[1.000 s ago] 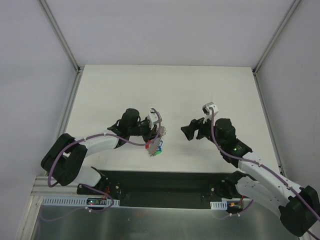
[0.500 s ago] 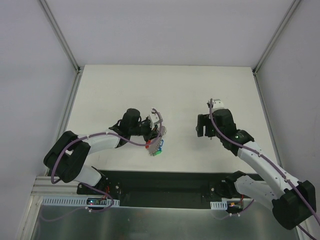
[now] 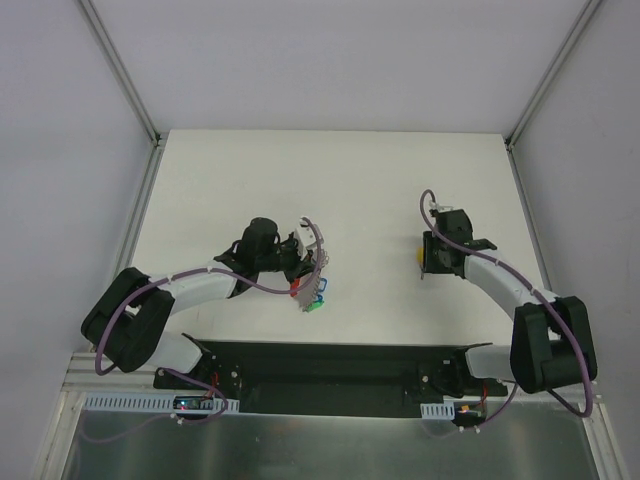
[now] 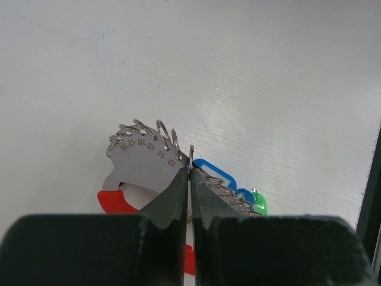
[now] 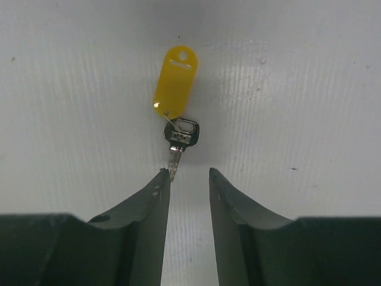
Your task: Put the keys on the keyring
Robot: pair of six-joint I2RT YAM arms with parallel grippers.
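The key [image 5: 180, 138] with the yellow tag [image 5: 174, 80] lies flat on the table [image 3: 350, 180], on the right side. It is well apart from the keyring [image 4: 143, 161], which is on the left, near the arms.

What could go wrong? The key is thin and flat on the table. The right gripper [image 5: 186, 179] sits just at the key's pointed end, not over its middle. If it closes here, it may only nip the tip. Then the key could slide away, spin, or pop out. The point of the key is right beside one finger, and I cannot tell if they touch. That finger could push the key instead of grabbing it. The yellow tag hangs on a small wire, so it could swing and tug the key crooked when lifted.

On the left, the ring is very thin. If the left gripper [image 4: 190, 173] slips, the whole bunch could drop or turn. Then the ring's gap would be hard to reach.

Now the fingers. The right gripper's fingers [image 5: 152, 202] are a little way apart, with a narrow gap. Nothing is between them, only bare table. They hold nothing.

The left gripper's fingers [image 4: 172, 196] are squeezed tight together. They pinch the thin metal ring of the keyring at their tips. A silver plate with numbers, a red band [image 4: 116, 201], a blue tag [image 4: 214, 170] and a green tag [image 4: 258, 202] sit around them.
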